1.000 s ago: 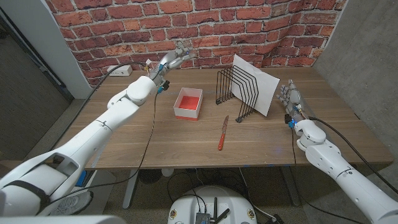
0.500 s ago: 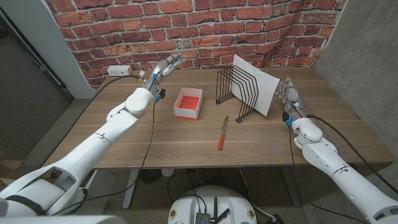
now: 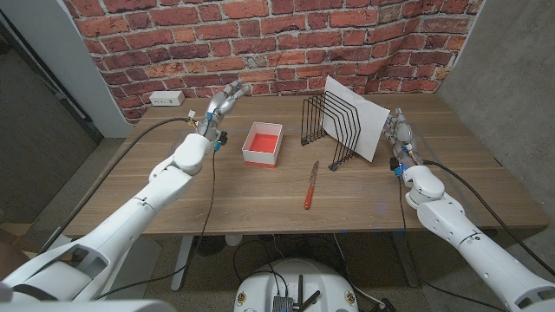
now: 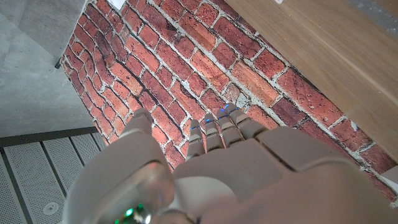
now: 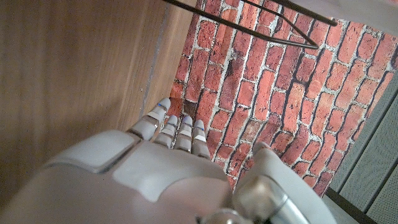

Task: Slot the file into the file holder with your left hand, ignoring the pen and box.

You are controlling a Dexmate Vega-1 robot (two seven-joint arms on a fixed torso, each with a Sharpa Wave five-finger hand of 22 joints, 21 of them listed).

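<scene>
The white file [image 3: 359,115] stands tilted in the right end of the black wire file holder [image 3: 326,128] at the table's back middle. My left hand [image 3: 220,101] hovers at the back left, well apart from the holder, fingers stretched out toward the brick wall and holding nothing. In the left wrist view that hand [image 4: 205,162] points at the bricks. My right hand [image 3: 400,136] stands just right of the file, fingers straight and empty. The right wrist view has my right hand [image 5: 168,168] beside the holder's wires [image 5: 249,15].
A red box [image 3: 263,143] with white sides sits left of the holder. A red-handled pen [image 3: 310,187] lies in front of the holder. A white power strip [image 3: 165,98] sits at the back left by the wall. The wooden table [image 3: 260,199] shows bare wood in front.
My left hand has drawn back from near the wall, moving left and lower toward the table's back left. My right hand has edged slightly toward the file.
</scene>
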